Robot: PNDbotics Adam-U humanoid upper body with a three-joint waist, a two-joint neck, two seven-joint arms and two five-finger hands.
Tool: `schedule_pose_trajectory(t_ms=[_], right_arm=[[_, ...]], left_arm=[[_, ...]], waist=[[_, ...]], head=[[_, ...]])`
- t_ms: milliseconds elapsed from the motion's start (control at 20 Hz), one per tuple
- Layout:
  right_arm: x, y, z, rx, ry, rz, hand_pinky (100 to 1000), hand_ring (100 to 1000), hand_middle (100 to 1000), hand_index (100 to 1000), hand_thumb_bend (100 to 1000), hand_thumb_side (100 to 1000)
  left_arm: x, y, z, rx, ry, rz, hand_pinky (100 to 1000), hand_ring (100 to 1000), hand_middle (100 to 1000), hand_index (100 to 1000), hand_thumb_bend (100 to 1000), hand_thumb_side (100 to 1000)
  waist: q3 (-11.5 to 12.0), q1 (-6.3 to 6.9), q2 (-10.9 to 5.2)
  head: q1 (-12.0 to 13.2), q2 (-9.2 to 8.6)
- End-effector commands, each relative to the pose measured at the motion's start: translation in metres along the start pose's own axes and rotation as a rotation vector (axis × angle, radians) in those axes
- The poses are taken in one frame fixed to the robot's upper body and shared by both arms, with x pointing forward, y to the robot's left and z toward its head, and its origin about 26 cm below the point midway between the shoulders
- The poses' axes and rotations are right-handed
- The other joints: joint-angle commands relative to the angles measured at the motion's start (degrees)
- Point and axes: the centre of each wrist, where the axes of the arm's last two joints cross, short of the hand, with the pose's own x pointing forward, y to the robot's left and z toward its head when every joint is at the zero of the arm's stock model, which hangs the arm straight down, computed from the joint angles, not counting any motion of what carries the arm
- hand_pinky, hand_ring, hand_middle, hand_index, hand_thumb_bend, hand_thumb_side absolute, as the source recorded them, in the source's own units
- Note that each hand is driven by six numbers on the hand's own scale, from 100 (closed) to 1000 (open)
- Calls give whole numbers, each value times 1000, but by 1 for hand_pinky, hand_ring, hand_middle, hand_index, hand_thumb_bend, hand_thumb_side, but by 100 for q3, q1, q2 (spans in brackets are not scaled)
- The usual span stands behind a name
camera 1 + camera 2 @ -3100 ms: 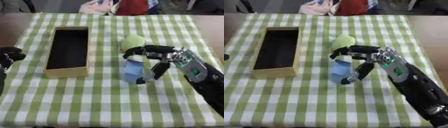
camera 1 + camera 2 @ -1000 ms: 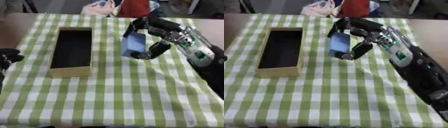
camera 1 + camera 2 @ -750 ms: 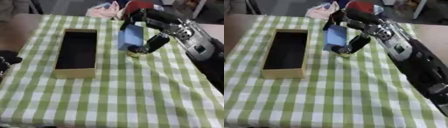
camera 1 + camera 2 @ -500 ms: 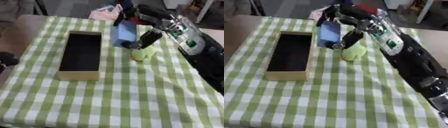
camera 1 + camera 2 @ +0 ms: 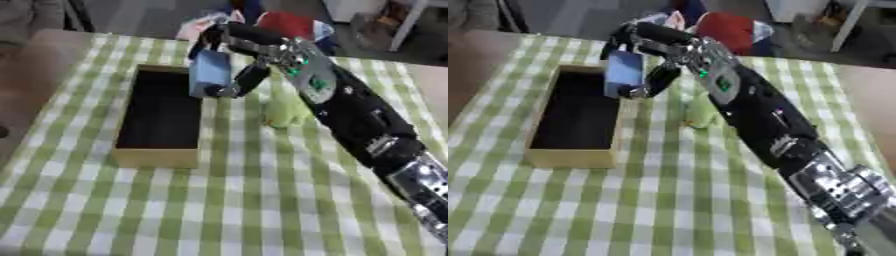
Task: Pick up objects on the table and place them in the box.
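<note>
Right arm stretched way out over the table

The right hand (image 5: 229,60) has its fingers wrapped round the blue box (image 5: 210,74), holding it upright over the wooden box's (image 5: 156,156) right wall; green object (image 5: 286,111) sits on the checked cloth (image 5: 262,200).

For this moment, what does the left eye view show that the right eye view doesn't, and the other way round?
Left eye only: a dark sliver at the left edge, probably the idle left hand, too little to judge.
Right eye only: more of the right arm's silver joint at the lower right.
Both: the right hand curled round the blue object, held above the far right wall of the wooden box; the green object lying on the checked cloth to the right of the box.
</note>
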Motion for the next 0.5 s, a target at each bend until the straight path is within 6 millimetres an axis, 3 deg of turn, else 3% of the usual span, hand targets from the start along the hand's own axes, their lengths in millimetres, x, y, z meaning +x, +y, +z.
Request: schedule_pose_trajectory(t_ms=[50,200,300,350,500], right_arm=[[-4,4,-9,15,11,47,653,816,543,807,291,128],[-2,16,-16,41,-15,83,677,874,652,845,385,314],[-1,22,-18,55,-31,102,685,896,696,856,409,345],[0,24,-19,62,-40,111,702,930,754,876,489,456],[0,27,-20,71,-64,129,728,969,804,899,569,603]], left_arm=[[9,-1,-6,-25,-38,2,763,661,640,697,100,871],[10,-2,-7,-26,-43,7,763,661,640,697,100,871],[10,-2,-7,-27,-43,9,763,661,640,697,100,871],[10,-2,-8,-27,-43,10,763,661,640,697,100,870],[10,-1,-8,-26,-44,11,762,661,640,697,100,870]], waist=[[48,55,-69],[55,63,-63],[35,65,-65],[24,64,-68],[-8,63,-82]], head=[[-150,-41],[-172,-30],[-176,-33],[-176,-39],[-160,-51]])
